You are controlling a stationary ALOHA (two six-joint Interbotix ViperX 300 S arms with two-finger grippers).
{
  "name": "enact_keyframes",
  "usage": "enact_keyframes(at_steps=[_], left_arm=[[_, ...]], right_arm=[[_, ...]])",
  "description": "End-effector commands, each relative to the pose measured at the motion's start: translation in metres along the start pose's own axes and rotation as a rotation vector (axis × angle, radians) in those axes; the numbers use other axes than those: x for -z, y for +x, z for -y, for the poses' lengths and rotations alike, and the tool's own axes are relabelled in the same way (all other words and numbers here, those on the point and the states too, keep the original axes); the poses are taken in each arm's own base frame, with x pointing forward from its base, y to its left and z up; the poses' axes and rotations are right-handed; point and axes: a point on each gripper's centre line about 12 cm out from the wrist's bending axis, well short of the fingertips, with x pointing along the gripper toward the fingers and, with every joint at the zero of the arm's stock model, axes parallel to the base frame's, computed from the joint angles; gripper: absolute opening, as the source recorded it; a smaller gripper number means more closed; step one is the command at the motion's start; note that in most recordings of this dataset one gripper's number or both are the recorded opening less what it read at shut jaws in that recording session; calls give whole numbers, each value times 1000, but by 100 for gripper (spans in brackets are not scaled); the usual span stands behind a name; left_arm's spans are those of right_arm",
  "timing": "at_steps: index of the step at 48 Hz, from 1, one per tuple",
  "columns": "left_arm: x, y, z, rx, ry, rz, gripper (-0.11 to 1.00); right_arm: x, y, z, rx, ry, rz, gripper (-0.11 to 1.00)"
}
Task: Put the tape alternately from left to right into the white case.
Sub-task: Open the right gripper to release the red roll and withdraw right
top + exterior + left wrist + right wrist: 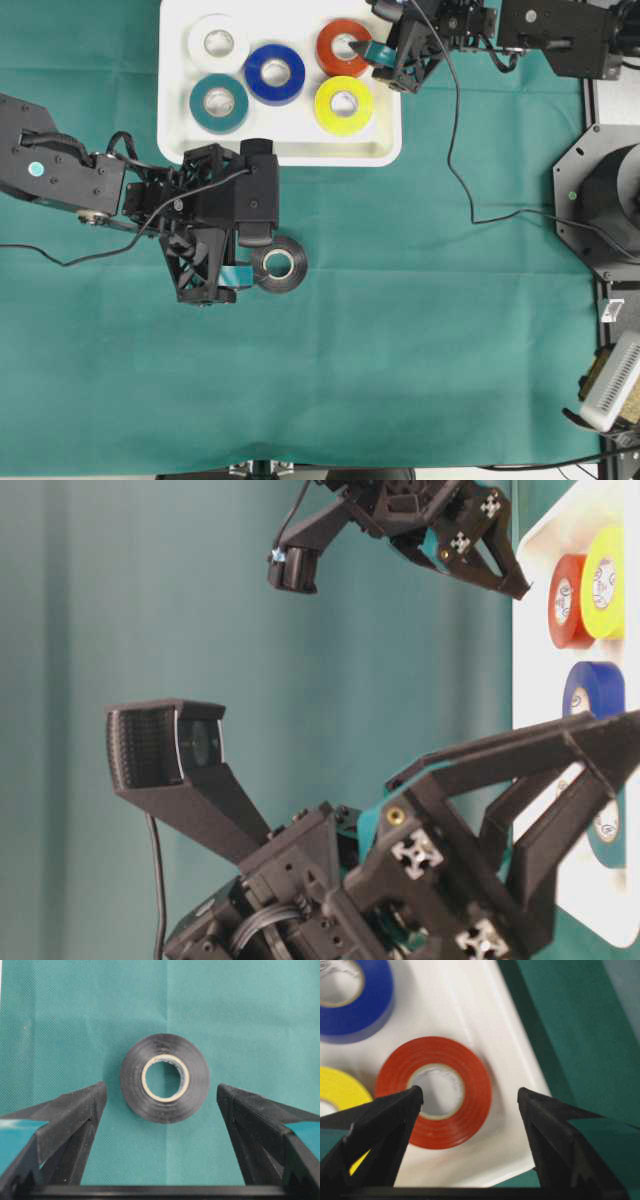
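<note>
**Five rolls in, the black one waiting**

The white case (385,150) sits at the far edge of the counter (430,330) and holds five rolls lying flat: white (218,42), teal (219,102), blue (275,74), red (344,47) and yellow (344,105). The black roll (277,264) lies alone on the green cloth, well apart from the case.

The left tool (161,1094) hangs over the black roll with its jaws spread wide — the roll sits between them, neither finger touching it. The right tool (469,1097) is over the case's right end, also open and holding nothing; the red roll lies flat beneath it, one finger over the roll's hole and the other out toward the rim.

What could go wrong, as I judge it:

- The black roll sits a little ahead of the left fingertips in the wrist view. A descent without reaching further could catch only its near edge and push it along the cloth.
- Closing too high could tip the roll on edge.
- The right tool's finger over the red roll's core could snag and drag it on withdrawal, disturbing the yellow roll beside it.
- Free room in the case is limited — a careless drop could land on another roll.
</note>
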Motion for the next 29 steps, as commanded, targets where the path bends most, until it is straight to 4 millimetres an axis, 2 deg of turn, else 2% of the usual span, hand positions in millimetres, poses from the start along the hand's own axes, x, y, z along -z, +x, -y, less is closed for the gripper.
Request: enact_keyframes(at_steps=[1, 29], left_arm=[[-10, -9, 3, 9, 4, 40, 61], [-11, -9, 3, 8, 3, 42, 61]], right_arm=[[-11, -14, -8, -18, -12, 55, 83], [-2, -60, -71, -205, -125, 172, 83]])
